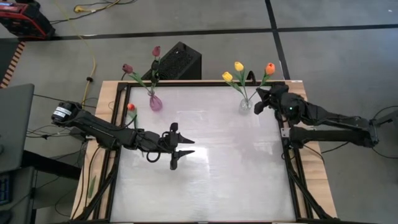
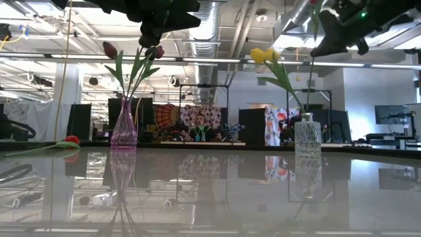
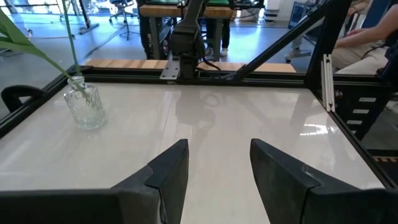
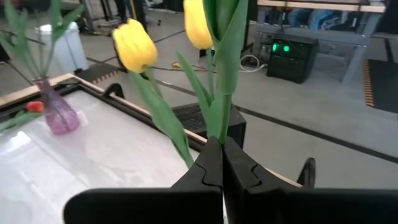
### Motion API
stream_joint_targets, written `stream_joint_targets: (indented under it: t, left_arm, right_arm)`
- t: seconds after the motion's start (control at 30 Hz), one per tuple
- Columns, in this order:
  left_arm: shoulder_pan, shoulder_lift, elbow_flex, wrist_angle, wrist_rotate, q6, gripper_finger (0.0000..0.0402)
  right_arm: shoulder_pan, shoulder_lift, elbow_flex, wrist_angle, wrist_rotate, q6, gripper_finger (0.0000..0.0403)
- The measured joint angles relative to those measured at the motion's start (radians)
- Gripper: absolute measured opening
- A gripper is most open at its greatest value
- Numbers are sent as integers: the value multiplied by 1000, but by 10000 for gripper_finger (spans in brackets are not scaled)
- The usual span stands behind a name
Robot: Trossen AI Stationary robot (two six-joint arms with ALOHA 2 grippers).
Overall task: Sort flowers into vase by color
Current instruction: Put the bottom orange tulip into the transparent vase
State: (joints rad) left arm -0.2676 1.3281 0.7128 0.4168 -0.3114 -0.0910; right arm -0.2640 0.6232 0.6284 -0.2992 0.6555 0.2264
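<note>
**Right fingers closed on a tulip stem above the clear vase**

The left gripper (image 1: 181, 146) is over the middle of the white bench (image 1: 205, 180), near its left half. Its fingers (image 3: 166, 171) are partly open and hold nothing; bare bench surface shows between them.

Farther back on the left side, one orange-red tulip (image 1: 131, 107) lies flat near the left edge of the bench, apart from both vases. Behind it stands the purple vase (image 1: 155, 102), which holds three maroon tulips (image 1: 127, 68).

At the back right stands the clear glass vase (image 1: 245, 104). Two yellow tulips (image 1: 239, 66) rise from it. The right gripper (image 1: 263, 99) is just beside this vase, on its right and above the bench. Its fingers (image 4: 205, 171) are pressed together on the green stem (image 4: 219, 121) of a tulip. In the high view an orange tulip (image 1: 270, 68) stands right above this gripper. I cannot tell whether the lower end of its stem is already inside the clear vase.
</note>
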Motion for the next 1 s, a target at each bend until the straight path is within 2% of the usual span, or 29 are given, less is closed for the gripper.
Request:
stream_joint_targets:
  t: [0.23, 0.63, 0.8, 1.0]
  left_arm:
    - [0, 0, 0, -2, 1, -1, 160]
    - [0, 0, 0, -9, 0, -1, 160]
    - [0, 0, 0, -9, 0, -1, 160]
    - [0, 0, 0, -9, 1, -10, 160]
  right_arm:
    - [-45, 20, -93, 126, -5, -25, 17]
    - [-73, 19, -149, 131, -6, 3, 21]
    - [-73, 19, -149, 132, -3, 43, 64]
    - [-73, 17, -136, 83, -3, 54, 144]
